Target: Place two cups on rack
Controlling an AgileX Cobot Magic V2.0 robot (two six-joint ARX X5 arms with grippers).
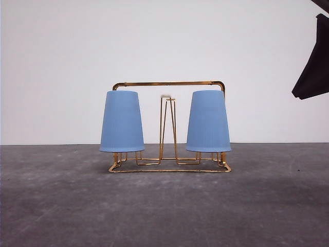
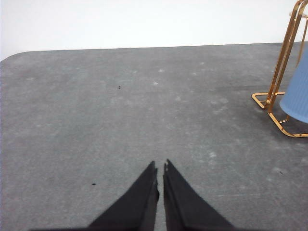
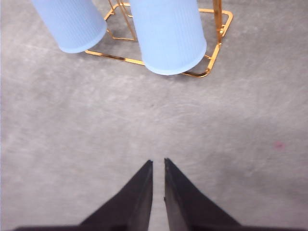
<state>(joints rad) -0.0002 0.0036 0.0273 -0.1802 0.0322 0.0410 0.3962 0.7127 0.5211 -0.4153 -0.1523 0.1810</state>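
Cups are sitting mouth-down, 1 [image 1: 122, 121] over each end prong of the rack [image 1: 169, 83], so they are draining and staying put; the rack is standing mid-counter [image 1: 164, 206]. Left pincer [image 2: 160, 168] and right pincer [image 3: 158, 164] are hovering nearby, each pressed together and gripping nothing. I'd judge the task finished.

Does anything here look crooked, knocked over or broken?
Nothing stands out. Both blue cups, the left cup and the right cup, hang upside down and level on the gold rack, which stands flat on the grey table.
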